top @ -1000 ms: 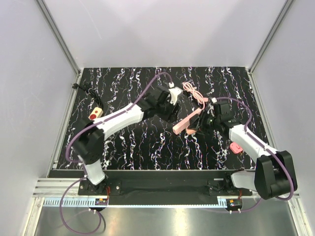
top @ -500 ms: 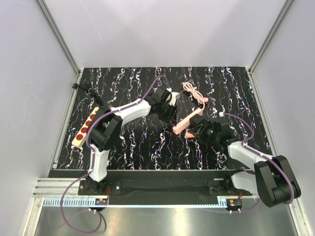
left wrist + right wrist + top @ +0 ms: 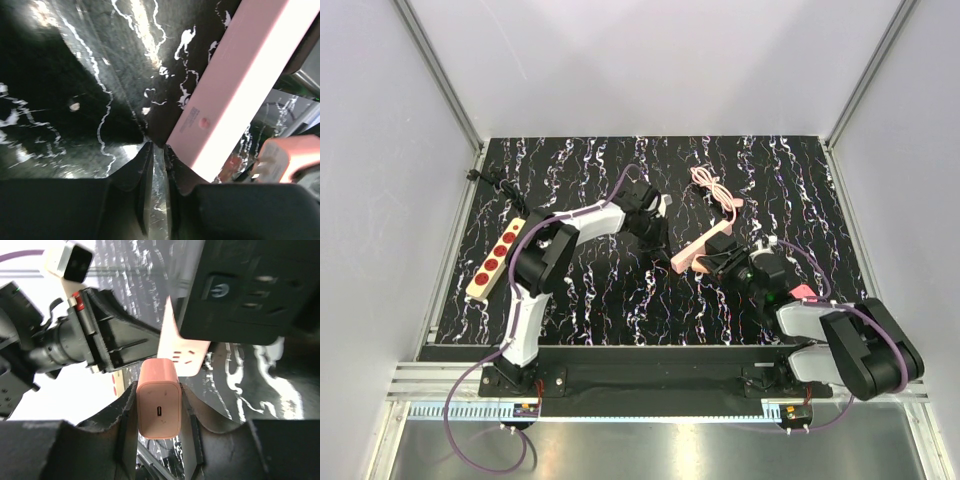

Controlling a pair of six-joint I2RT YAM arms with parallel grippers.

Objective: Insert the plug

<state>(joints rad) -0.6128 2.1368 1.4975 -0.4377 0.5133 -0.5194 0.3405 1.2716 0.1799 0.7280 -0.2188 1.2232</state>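
The plug point(image 3: 159, 410), a small pale-pink block with a slot in its face, is gripped between my right gripper's point(image 3: 158, 399) fingers. It is held just short of the socket end of the long pink power strip point(image 3: 186, 354). In the top view the right gripper point(image 3: 713, 262) is at the strip's point(image 3: 692, 250) near end. My left gripper point(image 3: 157, 148) has its jaws nearly together with nothing between them. It sits low over the mat beside the strip's end point(image 3: 240, 85). The plug also shows at the right of the left wrist view point(image 3: 289, 160).
The strip's coiled pink cord point(image 3: 716, 188) lies at the back. A beige strip with red sockets point(image 3: 498, 256) lies at the left edge of the mat. A small pink item point(image 3: 802, 293) lies beside the right arm. A dark block with a power symbol point(image 3: 240, 290) fills the top of the right wrist view.
The left arm has folded back and its gripper lowered, uncovering the beige strip. The right gripper has turned almost in place, still holding the plug by the pink strip.
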